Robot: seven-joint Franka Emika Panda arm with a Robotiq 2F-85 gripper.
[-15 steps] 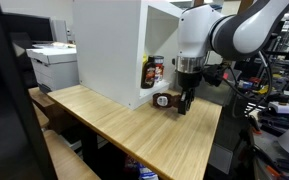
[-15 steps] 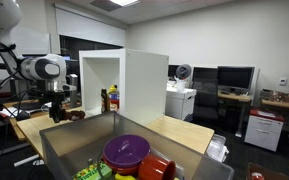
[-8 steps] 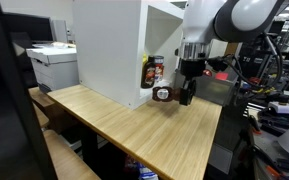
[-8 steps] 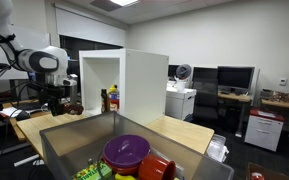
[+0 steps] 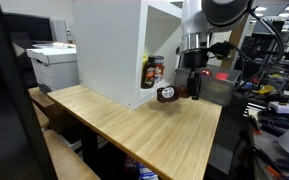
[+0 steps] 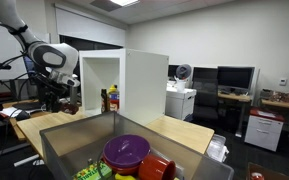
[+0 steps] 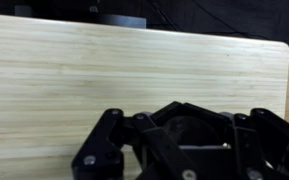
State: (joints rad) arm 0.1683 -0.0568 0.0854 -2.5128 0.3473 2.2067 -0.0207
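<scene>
Tool (image 5: 190,90): clenched on dark round object (image 5: 167,93), mid-frame right, near right edge of table (image 5: 104,120); open room lower left. Both raised off table since earlier.

A pale wooden table (image 5: 134,125) carries a tall white open-fronted cabinet (image 5: 109,50). Behind it sits a grey open-topped box (image 5: 52,60). Across the office, monitors (image 6: 234,77) line a desk (image 6: 231,96) against a plain white wall (image 6: 254,35), under a ceiling light (image 6: 119,3)

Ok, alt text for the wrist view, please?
The black gripper fills the bottom edge, shut on a dark round object that is hard to make out here. Beyond it lies a pale wooden tabletop, its rounded corner at upper right against a dark background.
</scene>
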